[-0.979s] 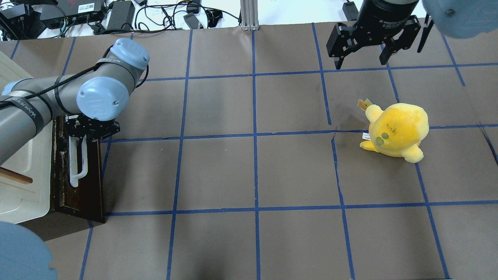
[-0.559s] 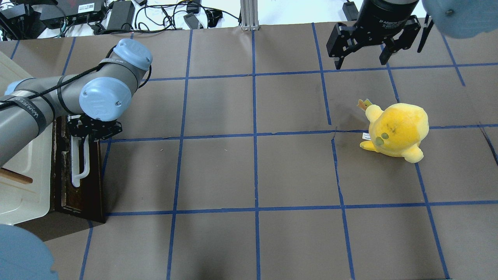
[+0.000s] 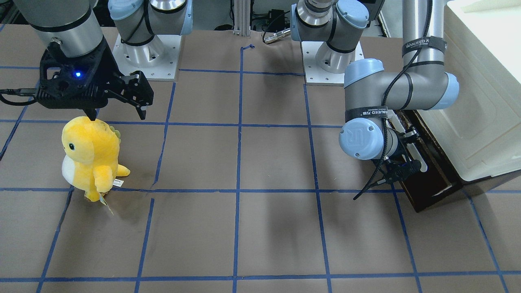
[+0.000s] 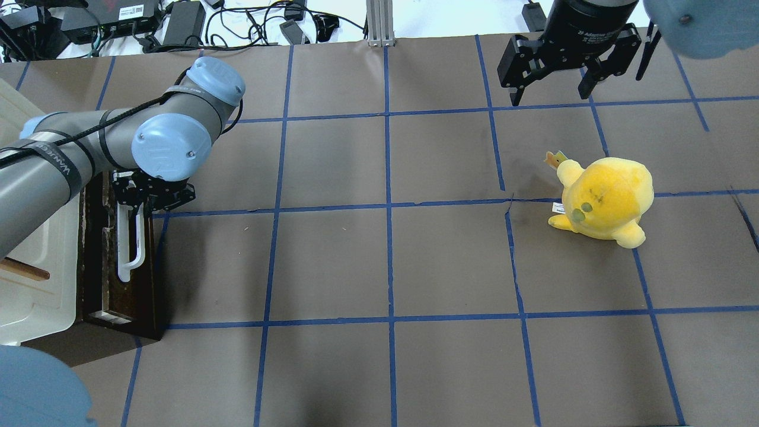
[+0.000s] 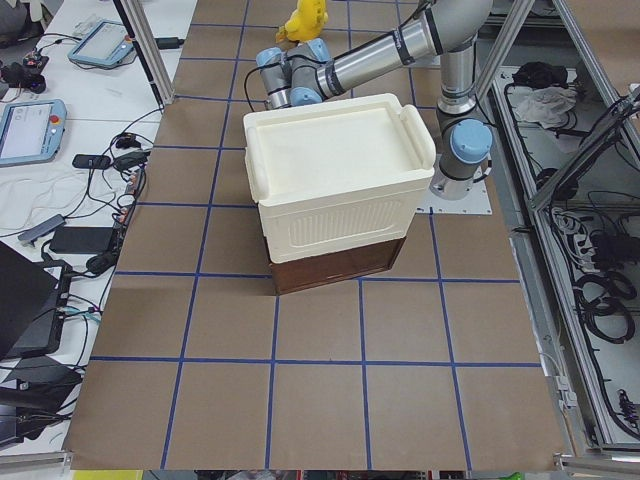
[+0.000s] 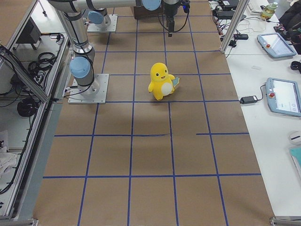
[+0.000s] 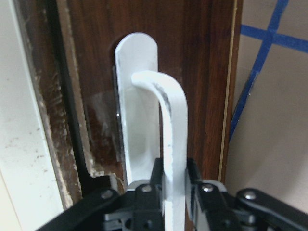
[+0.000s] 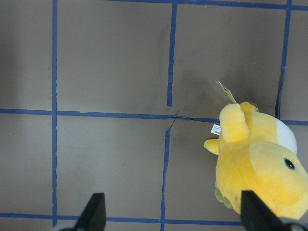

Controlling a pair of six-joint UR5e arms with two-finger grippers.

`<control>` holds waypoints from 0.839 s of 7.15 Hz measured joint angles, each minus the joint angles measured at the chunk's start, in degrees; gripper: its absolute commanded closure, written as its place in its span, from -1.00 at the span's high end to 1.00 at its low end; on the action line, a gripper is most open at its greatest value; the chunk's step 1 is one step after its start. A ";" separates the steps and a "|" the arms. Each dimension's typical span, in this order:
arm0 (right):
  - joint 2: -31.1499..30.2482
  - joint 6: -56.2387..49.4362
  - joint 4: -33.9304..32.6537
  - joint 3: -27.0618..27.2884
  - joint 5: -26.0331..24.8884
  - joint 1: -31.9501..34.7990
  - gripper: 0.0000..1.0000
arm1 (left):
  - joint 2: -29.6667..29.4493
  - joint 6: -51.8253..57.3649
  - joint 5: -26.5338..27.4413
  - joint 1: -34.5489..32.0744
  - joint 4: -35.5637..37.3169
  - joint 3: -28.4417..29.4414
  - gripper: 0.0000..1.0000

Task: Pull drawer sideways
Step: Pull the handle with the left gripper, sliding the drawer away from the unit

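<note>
Two grippers are in view. The left gripper (image 7: 174,179) is clamped on the white handle (image 7: 172,115) of the drawer (image 7: 202,67), with a black finger pressed against each side of the bar close to its bent end. In the overhead view the left gripper (image 4: 151,196) sits over the handle's far end (image 4: 129,243), and the arm reaches in from the left.

The drawer (image 4: 95,267) is at the desk's (image 4: 332,261) left edge, set low in the white cabinet (image 4: 35,284). Its dark brown front faces the middle of the desk, and a thin pale strip of its side shows at the near end. From the left end of the desk, the drawer (image 5: 335,265) appears as a brown band under the cabinet (image 5: 335,170).

The right gripper (image 4: 549,95) hangs above the desk's far right part with its fingers spread wide and nothing between them. A yellow plush (image 4: 605,198) stands on the desk near it but apart from it, and well away from the drawer. The right wrist camera shows the plush (image 8: 260,159) off to one side of the right gripper (image 8: 175,216).
</note>
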 measured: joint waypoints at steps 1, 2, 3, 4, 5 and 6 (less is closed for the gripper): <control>0.00 0.01 0.00 0.00 -0.01 0.00 1.00 | -0.04 -0.04 0.01 -0.38 -0.08 0.08 -1.00; 0.00 0.03 0.00 0.00 0.00 0.00 1.00 | -0.06 -0.05 0.05 -0.82 -0.11 0.16 -1.00; 0.00 0.03 0.00 0.00 -0.01 0.00 1.00 | -0.10 -0.06 0.07 -1.34 -0.12 0.24 -1.00; 0.00 0.03 0.00 0.00 0.00 0.00 1.00 | -0.23 -0.06 0.08 -1.78 -0.12 0.38 -1.00; 0.00 0.03 0.00 0.00 -0.01 0.00 1.00 | -0.44 -0.06 0.06 -2.03 -0.14 0.63 -1.00; 0.00 0.02 0.00 0.00 0.00 0.00 1.00 | -0.61 -0.06 0.04 -2.31 -0.22 0.99 -1.00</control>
